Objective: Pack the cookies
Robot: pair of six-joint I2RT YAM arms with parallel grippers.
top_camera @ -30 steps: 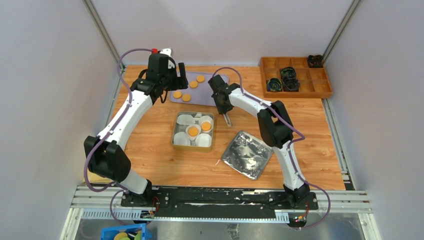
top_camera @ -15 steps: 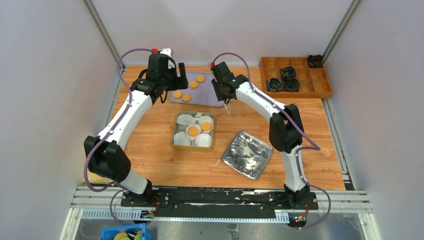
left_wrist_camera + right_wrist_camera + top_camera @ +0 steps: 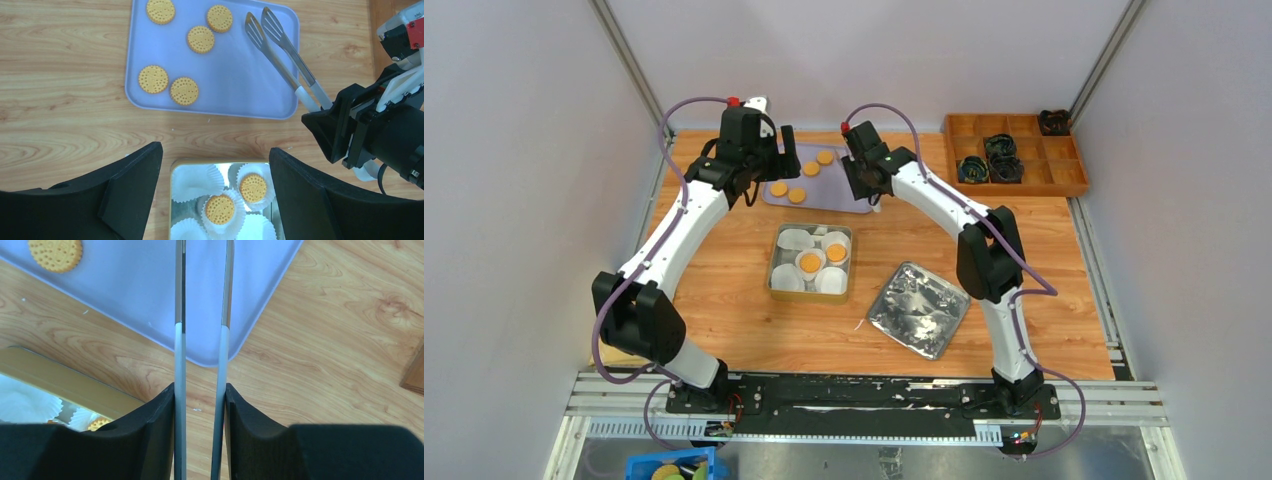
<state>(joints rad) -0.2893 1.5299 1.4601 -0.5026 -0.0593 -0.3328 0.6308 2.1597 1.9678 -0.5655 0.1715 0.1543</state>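
Several round orange cookies (image 3: 200, 39) lie on a lavender tray (image 3: 235, 75), which also shows in the top view (image 3: 836, 186). Two more cookies (image 3: 220, 209) sit in white paper liners inside a gold-rimmed tin (image 3: 220, 162) in front of the tray. My right gripper (image 3: 200, 387) is shut on the white handles of metal tongs (image 3: 180, 355). The tongs' tips (image 3: 260, 25) spread slightly over the tray's right part, with nothing between them. My left gripper (image 3: 216, 148) hangs open and empty above the gap between tray and tin.
A crumpled foil lid (image 3: 918, 308) lies right of the tin (image 3: 772, 268). A wooden compartment box (image 3: 1014, 152) with dark items stands at the back right. Grey walls close in the table on three sides.
My right arm has risen at the tray's right edge, carrying the tongs, whose arms have spread a little. The left arm has not moved.
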